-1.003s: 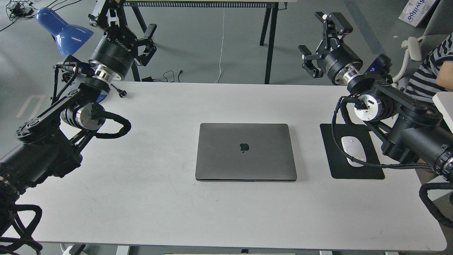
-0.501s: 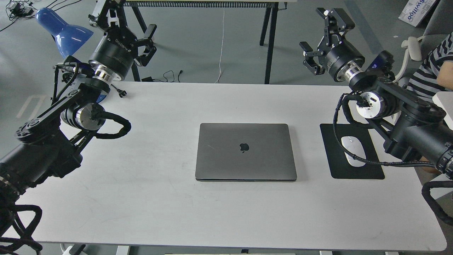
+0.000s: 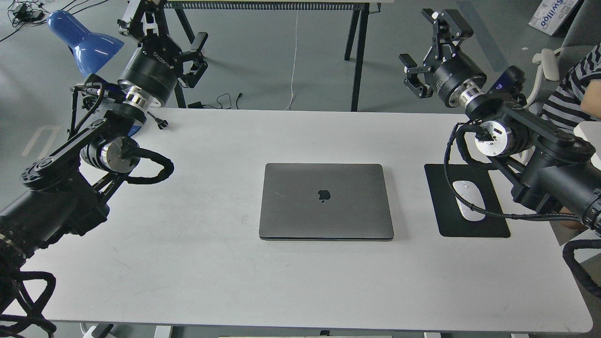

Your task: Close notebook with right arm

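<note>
Grey floor stretches behind the white table [image 3: 197,263], where black trestle legs [image 3: 359,56] stand and a white cable hangs down. On the table the notebook [image 3: 326,201] lies flat with its lid fully down, the dark apple logo facing up; it sits well below and to the left of my right tool [image 3: 434,51], nearer to me, and nothing touches it. My right arm [image 3: 540,159] comes in from the right edge and rises over the table's far right corner, its braided cable looping down across the black mouse pad [image 3: 469,220]. That pad lies beneath the arm, just right of the notebook, with a white mouse [image 3: 469,199] on it. My right tool hangs past the far table edge, its fingers [image 3: 413,77] spread wide and holding nothing. My left tool [image 3: 164,40] is raised beyond the far left corner, also spread wide and empty, with a blue desk lamp [image 3: 84,40] just to its left. A person in a striped shirt [image 3: 570,101] sits at the right edge, behind my right arm.
</note>
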